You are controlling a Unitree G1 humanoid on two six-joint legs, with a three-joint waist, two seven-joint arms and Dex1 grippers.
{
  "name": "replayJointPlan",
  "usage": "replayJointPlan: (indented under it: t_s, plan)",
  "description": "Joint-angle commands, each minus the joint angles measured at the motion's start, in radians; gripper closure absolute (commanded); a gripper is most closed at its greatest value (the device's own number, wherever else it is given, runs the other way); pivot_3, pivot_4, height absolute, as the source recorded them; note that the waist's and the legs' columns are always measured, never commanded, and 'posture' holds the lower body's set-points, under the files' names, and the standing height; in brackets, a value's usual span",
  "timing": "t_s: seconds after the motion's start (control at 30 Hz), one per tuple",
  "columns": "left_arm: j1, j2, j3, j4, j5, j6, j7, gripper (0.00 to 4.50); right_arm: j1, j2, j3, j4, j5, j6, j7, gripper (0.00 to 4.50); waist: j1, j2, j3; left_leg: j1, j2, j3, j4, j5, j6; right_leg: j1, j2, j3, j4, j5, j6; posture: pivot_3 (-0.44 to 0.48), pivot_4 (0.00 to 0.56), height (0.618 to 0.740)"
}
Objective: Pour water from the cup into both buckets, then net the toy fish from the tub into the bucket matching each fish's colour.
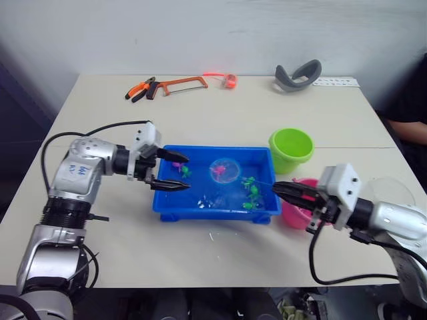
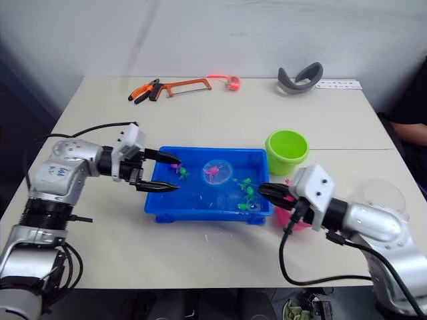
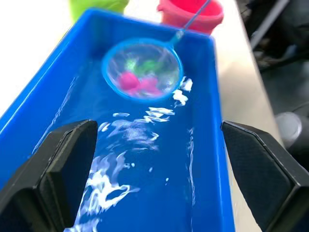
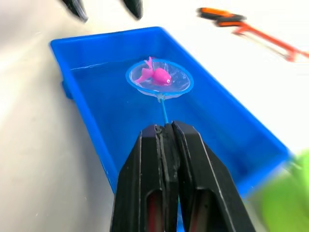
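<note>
Our right gripper (image 4: 165, 129) has its two black fingers pressed together on the thin handle of the net (image 4: 160, 79). In the head views we see this gripper (image 1: 283, 189) just off the tub's right end, in front of the pink bucket (image 1: 294, 212). The net's long axis runs roughly from 3 o'clock to 9 o'clock: the handle leaves our fingertips and the hoop (image 1: 223, 171) lies out toward 9 o'clock, over the middle of the tub (image 1: 212, 212). The hoop sits about level, mesh sagging below the rim, with one pink fish (image 4: 155, 75) lying in it, just above the water.

Our left gripper (image 1: 168, 171) is spread wide, holding nothing, its fingers pointing toward 3 o'clock over the tub's left end. One finger reaches over the far left corner, the other over the near left part.

The tub is on the table (image 1: 100, 240) between our two arms, its long side running left to right, with water inside. Green fish (image 1: 250, 193) float toward its right end, and a pink and a green one (image 1: 181, 167) near the left. The green bucket (image 1: 291, 149) stands upright at 2 o'clock from the tub, just beyond the pink one. The cup (image 2: 379, 198) stands at the far right, past our right forearm. A hacksaw (image 1: 181, 84) and pliers (image 1: 141, 89) lie at 11 o'clock along the far edge.
</note>
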Motion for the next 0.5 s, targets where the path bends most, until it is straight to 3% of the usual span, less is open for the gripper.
replayJointPlan:
  t_s: [0.03, 0.1, 0.37, 0.5]
  plan:
    - [-0.037, -0.071, -0.034, -0.02, -0.036, 0.007, -0.021, 0.06, 0.13, -0.006, -0.252, -0.168, 0.141, 0.085, -0.042, 4.5, -0.008, 0.0, 0.0, 0.001, 0.0, 0.001, 0.0, 0.0, 0.0, 0.0, 0.0, 0.001, 0.0, 0.0, 0.0, 0.0, 0.15, 0.74]
    - [-0.048, -0.133, -0.062, -0.016, -0.041, -0.002, -0.02, 0.06, 0.24, 0.005, -0.412, -0.237, 0.185, 0.116, -0.044, 4.5, 0.005, 0.001, -0.001, 0.002, 0.0, -0.001, -0.001, 0.0, 0.001, 0.0, 0.001, 0.001, 0.0, 0.0, 0.0, 0.0, 0.15, 0.74]
    - [-0.065, -0.236, -0.104, 0.032, -0.022, -0.053, -0.033, 0.06, 0.561, 0.063, -0.798, -0.316, 0.35, 0.08, -0.057, 4.5, 0.022, 0.001, -0.001, 0.002, -0.002, 0.0, 0.0, 0.0, 0.003, 0.003, 0.002, 0.003, -0.001, 0.001, 0.002, 0.0, 0.15, 0.74]
    - [-0.087, -0.259, -0.114, 0.072, -0.015, -0.081, -0.049, 0.06, 0.72, 0.101, -0.887, -0.316, 0.331, -0.006, -0.031, 4.5, 0.023, 0.001, -0.001, 0.002, -0.003, -0.001, -0.001, 0.0, 0.004, 0.003, 0.002, 0.003, -0.002, 0.001, 0.002, 0.0, 0.15, 0.74]
